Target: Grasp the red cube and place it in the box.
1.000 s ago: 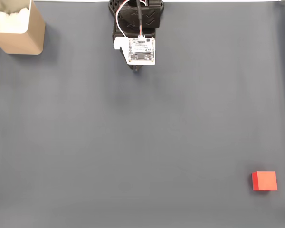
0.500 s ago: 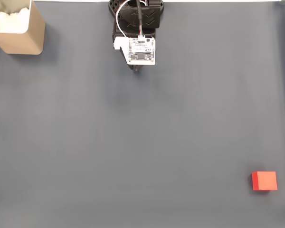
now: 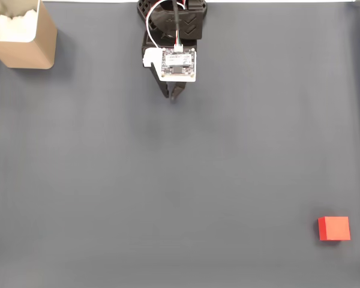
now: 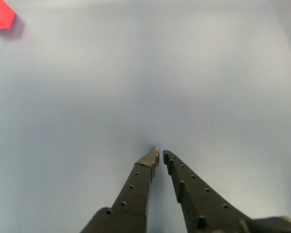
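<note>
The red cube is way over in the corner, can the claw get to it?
Probably yes. Nothing lies on the grey mat between the claw and the red cube, though it looks like a long stretch.

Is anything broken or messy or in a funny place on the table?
Nothing looks odd. The red cube sits flat on the grey mat near the lower right corner in the fixed view, the box stands upright at the top left with white padding inside, and the claw is nearly closed, holding nothing.

Soft, even lighting throws faint shadows; the fixed view is sharp, the wrist view paler and hazy.
</note>
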